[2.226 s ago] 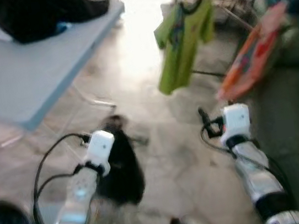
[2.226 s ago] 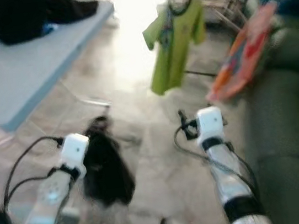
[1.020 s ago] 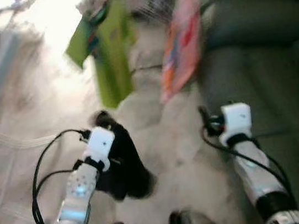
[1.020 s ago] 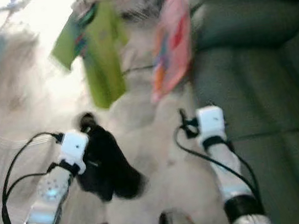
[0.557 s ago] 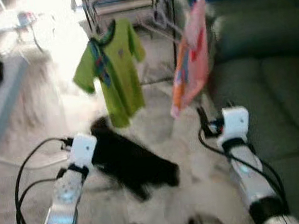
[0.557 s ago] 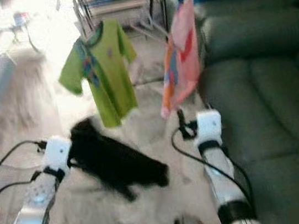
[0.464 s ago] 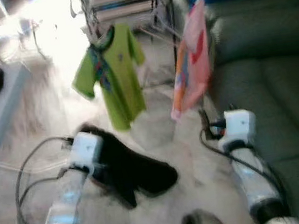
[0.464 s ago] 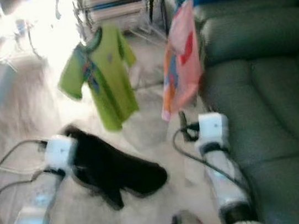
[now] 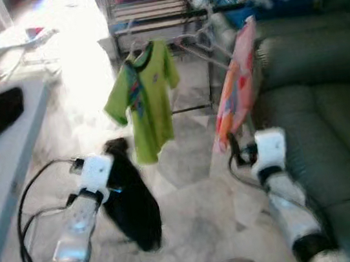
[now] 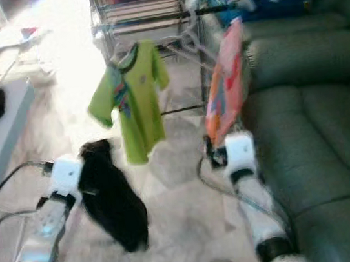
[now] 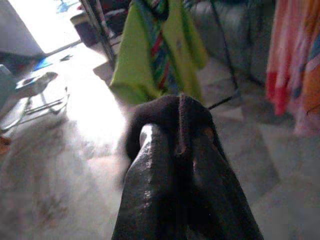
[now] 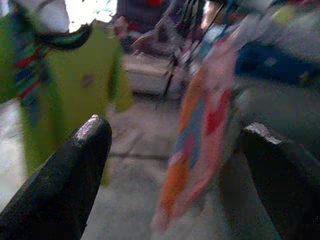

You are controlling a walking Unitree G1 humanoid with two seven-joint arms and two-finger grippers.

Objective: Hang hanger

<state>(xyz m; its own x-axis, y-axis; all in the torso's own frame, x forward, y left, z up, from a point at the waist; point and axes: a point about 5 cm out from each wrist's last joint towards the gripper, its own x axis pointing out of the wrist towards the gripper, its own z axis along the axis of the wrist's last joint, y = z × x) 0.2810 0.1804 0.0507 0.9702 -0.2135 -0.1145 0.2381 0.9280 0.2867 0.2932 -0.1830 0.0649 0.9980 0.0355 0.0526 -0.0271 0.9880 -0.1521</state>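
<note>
The left tool (image 11: 175,150) was clamped on a black garment (image 9: 132,205), its two fingers pinched together around a bunched fold at the top of the cloth. The rest hung limp below the wrist, well clear of the pale tiled floor (image 9: 191,200). Whether a hanger sat inside that bundle I could not tell — nothing stiff showed through the fabric.

The right tool (image 12: 175,165) stood spread wide and empty, pointed toward the drying rack (image 10: 145,11) ahead, where a green shirt (image 9: 144,99) already hung on its hanger beside a pink and orange cloth (image 9: 237,86). A dark green sofa (image 10: 310,118) ran along the robot's right; a grey counter (image 9: 2,155) with another dark garment lay to its left.

By my judgement the black piece would handle as light, soft and floppy — inclined to swing and to slip through a loose pinch. A hold on the gathered top looked sound, though for hooking onto the rack's thin rail a grip near any hook would steer far better than cloth alone.
</note>
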